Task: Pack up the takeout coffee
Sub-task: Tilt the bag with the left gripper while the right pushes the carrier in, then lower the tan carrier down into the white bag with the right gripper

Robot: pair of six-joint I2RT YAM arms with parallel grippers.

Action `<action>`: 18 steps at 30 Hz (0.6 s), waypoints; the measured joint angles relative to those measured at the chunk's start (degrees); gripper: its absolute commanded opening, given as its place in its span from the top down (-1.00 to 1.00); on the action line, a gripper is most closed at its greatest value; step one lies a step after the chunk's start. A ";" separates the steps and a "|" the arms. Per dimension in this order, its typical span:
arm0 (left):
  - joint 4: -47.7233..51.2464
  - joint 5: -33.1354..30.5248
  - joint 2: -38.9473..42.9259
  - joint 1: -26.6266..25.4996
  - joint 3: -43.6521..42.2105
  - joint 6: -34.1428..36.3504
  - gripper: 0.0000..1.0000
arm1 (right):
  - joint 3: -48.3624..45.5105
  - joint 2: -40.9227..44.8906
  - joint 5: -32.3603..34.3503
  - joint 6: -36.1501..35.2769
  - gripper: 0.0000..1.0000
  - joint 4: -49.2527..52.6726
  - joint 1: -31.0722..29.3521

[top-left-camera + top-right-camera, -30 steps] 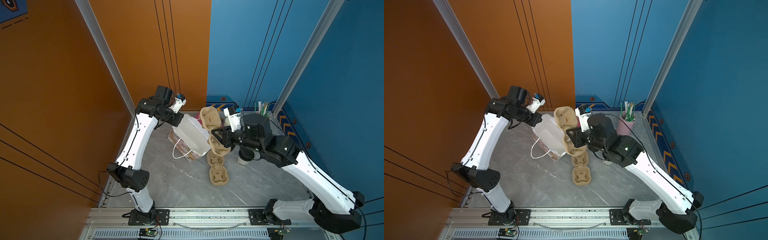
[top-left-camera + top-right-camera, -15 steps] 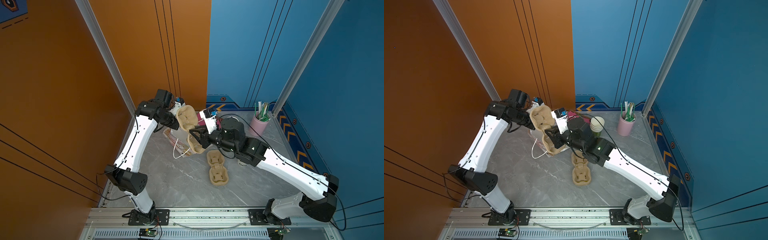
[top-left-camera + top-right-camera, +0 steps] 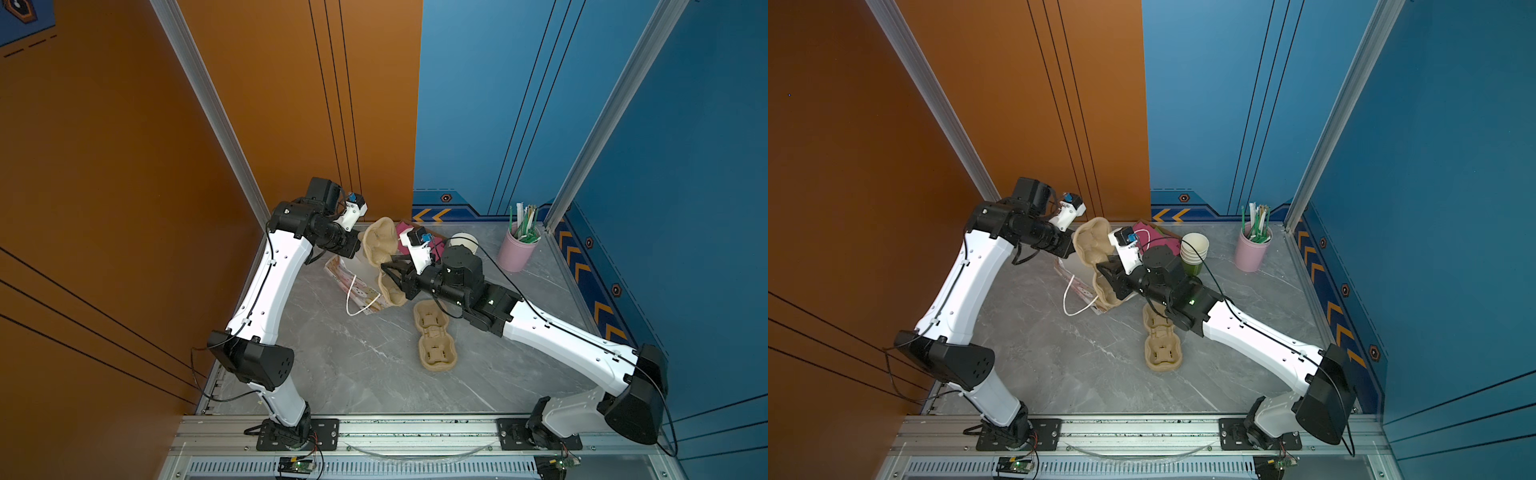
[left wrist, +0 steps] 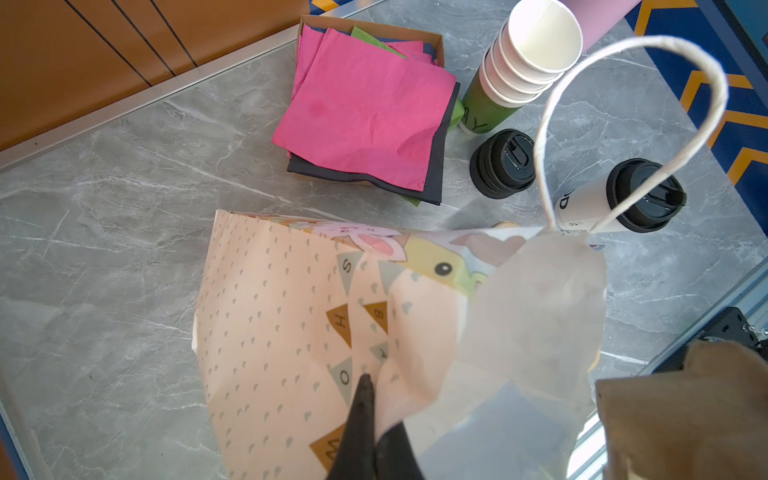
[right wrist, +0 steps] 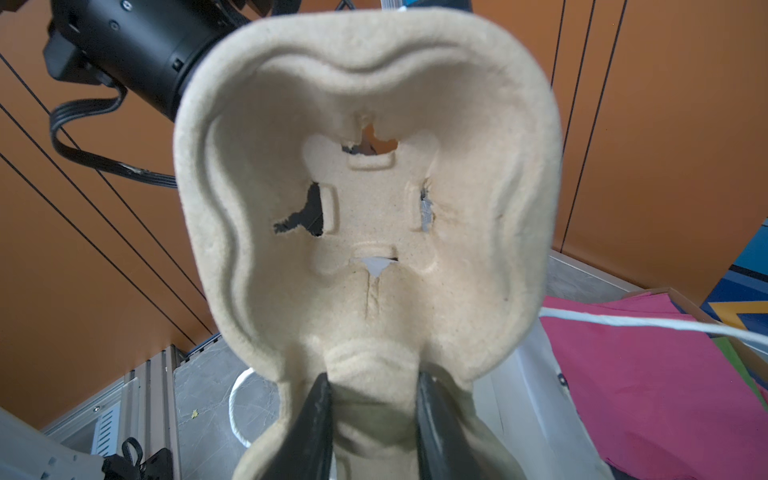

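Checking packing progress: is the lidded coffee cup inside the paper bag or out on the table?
Out: the left wrist view shows the cup on the table, beyond the bag.

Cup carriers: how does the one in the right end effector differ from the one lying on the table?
The held carrier stands on end; the loose carrier lies flat, pockets up. The right end effector pinches the held carrier at its narrow waist; nothing grips the loose carrier. The held carrier is by the paper bag; the loose carrier lies apart from it. Both are tan moulded pulp, two-pocket, empty.
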State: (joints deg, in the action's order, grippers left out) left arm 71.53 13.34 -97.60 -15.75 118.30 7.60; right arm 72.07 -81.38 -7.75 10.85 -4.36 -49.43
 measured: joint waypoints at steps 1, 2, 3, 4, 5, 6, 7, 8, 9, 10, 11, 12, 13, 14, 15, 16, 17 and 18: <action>0.02 0.02 0.00 0.07 0.11 0.00 1.00 | -0.13 -0.17 -0.17 -0.20 0.47 -0.72 0.39; 0.07 0.02 0.00 0.11 0.24 0.02 1.00 | -0.31 -0.33 -0.22 -0.26 0.47 -1.18 0.79; 0.07 0.02 0.02 0.13 0.35 0.02 1.00 | -0.46 -0.55 -0.20 -0.46 0.47 -1.46 1.20; 0.07 0.04 0.07 0.11 0.42 0.02 1.00 | -0.55 -0.79 -0.17 -0.63 0.47 -1.75 1.60; 0.09 0.09 0.11 0.11 0.44 0.02 1.00 | -0.61 -1.07 -0.13 -0.83 0.47 -1.86 1.99; 0.13 0.24 0.17 0.11 0.50 0.02 1.00 | -0.72 -1.40 -0.13 -1.03 0.47 -1.97 2.36; 0.11 0.26 0.17 0.11 0.63 0.02 1.00 | -0.87 -1.66 -0.13 -1.20 0.48 -2.14 2.58; 0.07 0.31 0.20 0.11 0.70 0.02 1.00 | -1.18 -1.90 -0.13 -1.46 0.48 -2.38 2.71; 0.09 0.42 0.22 0.11 0.74 0.02 1.00 | -1.66 -1.99 -0.15 -1.70 0.48 -2.67 2.73; 0.09 0.42 0.22 0.11 0.83 0.02 1.00 | -2.16 -1.99 -0.17 -1.92 0.48 -2.91 2.73; 0.09 0.42 0.22 0.11 0.96 0.00 1.00 | -2.73 -1.99 -0.20 -2.10 0.48 -3.23 2.73; 0.09 0.42 0.22 0.11 1.03 0.00 1.00 | -3.15 -2.01 -0.17 -2.16 0.48 -3.43 2.73; 0.09 0.42 0.22 0.11 1.11 -0.02 1.00 | -3.54 -2.03 -0.17 -2.40 0.48 -3.76 2.71; 0.11 0.42 0.22 0.11 1.25 -0.09 1.00 | -3.76 -2.05 -0.17 -2.67 0.48 -3.80 2.71; 0.07 0.42 0.22 0.11 1.31 -0.17 1.00 | -3.93 -2.21 -0.17 -3.13 0.48 -3.85 2.64; 0.09 0.42 0.22 0.13 1.36 -0.17 1.00 | -4.04 -2.34 -0.15 -3.48 0.48 -3.87 2.56; 0.09 0.42 0.22 0.22 1.40 -0.20 1.00 | -4.15 -2.54 -0.13 -3.78 0.49 -3.85 2.47; 0.09 0.42 0.22 0.31 1.40 -0.20 1.00 | -4.31 -2.78 -0.07 -4.33 0.49 -3.82 2.32</action>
State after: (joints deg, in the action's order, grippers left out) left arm 71.61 13.76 -97.38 -15.44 119.70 7.40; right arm 67.77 -84.16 -7.81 6.52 -8.19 -47.11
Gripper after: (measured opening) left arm 0.044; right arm 0.301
